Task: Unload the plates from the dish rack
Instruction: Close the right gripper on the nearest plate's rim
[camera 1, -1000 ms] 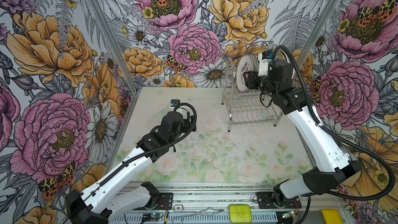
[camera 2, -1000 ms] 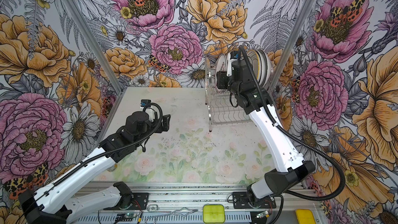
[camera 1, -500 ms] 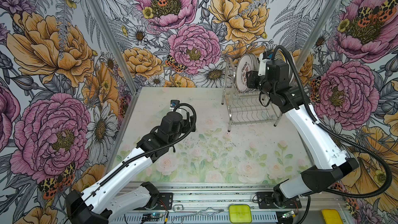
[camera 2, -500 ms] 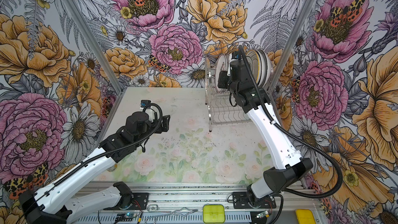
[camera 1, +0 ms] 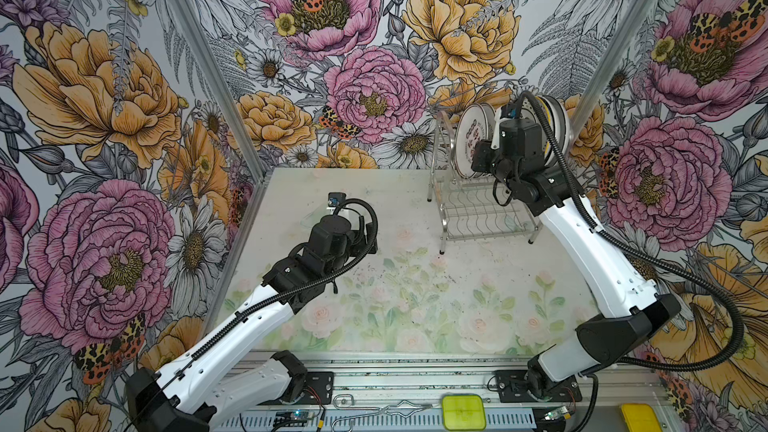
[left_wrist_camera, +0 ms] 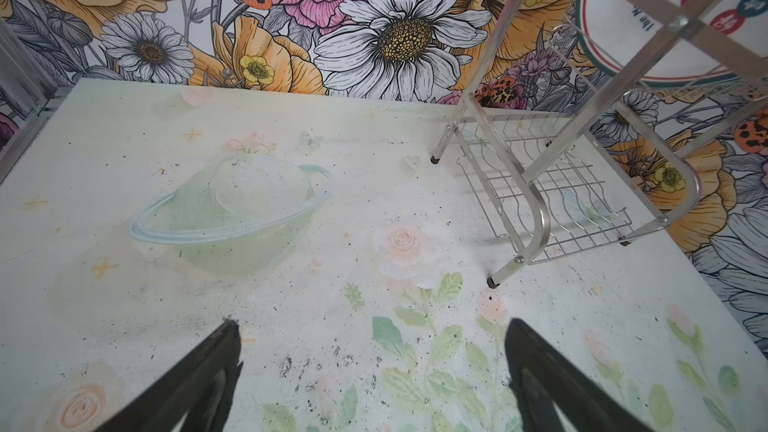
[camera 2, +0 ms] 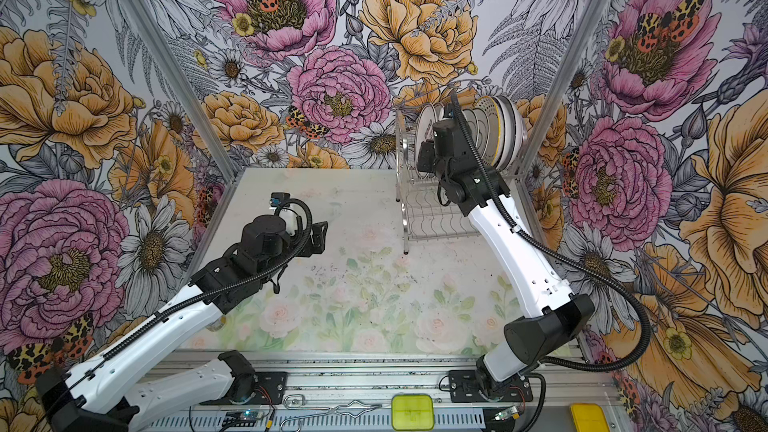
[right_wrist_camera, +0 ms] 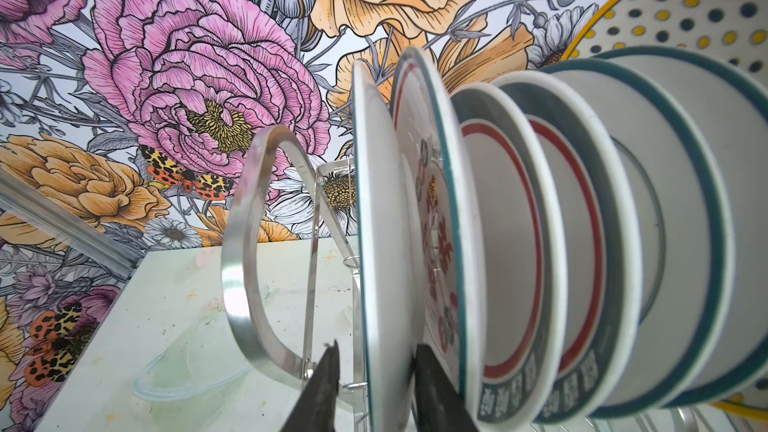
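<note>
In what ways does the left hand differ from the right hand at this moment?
The left hand hangs over the table, apart from the dish rack; the right hand is up at the rack. The left hand's fingers stand wide apart with nothing between them; the right hand's fingers stand closer, one on each side of the endmost plate. Both have black fingers.

The left arm (camera 1: 249, 317) lies low at mid-left, left tool (left_wrist_camera: 372, 322) gaping wide. The right arm (camera 1: 598, 259) reaches far right, right tool (right_wrist_camera: 376, 347) narrowly parted.
</note>
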Controlling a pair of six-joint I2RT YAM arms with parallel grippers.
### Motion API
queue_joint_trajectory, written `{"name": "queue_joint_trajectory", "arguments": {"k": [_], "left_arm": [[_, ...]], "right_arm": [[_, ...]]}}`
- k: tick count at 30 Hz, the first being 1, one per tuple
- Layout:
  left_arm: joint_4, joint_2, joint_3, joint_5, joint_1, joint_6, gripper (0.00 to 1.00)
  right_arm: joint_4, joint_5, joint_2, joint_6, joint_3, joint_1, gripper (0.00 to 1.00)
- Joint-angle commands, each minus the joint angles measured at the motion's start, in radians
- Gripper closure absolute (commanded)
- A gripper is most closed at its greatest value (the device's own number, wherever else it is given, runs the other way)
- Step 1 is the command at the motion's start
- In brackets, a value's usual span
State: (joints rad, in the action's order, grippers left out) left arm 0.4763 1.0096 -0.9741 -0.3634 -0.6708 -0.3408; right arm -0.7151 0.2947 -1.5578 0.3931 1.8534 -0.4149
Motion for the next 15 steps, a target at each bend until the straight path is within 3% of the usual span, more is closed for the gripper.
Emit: {"name": "queue_joint_trajectory", "arguments": {"k": [1, 8, 15], "left_arm": [[0.017, -0.010, -0.030, 0.026, 0.008, -0.001, 0.01], [0.084, 0.009, -0.076, -0.021, 0.014, -0.033, 0.01], [0.088, 0.001, -0.078, -0.015, 0.025, -0.050, 0.01]], "right_arm": [[0.014, 0.050, -0.019, 0.012, -0.006, -0.013, 0.69], [0.013, 0.127, -0.024, -0.005, -0.018, -0.043, 0.74], [0.014, 0.137, -0.026, -0.010, -0.022, -0.049, 0.84]]}}
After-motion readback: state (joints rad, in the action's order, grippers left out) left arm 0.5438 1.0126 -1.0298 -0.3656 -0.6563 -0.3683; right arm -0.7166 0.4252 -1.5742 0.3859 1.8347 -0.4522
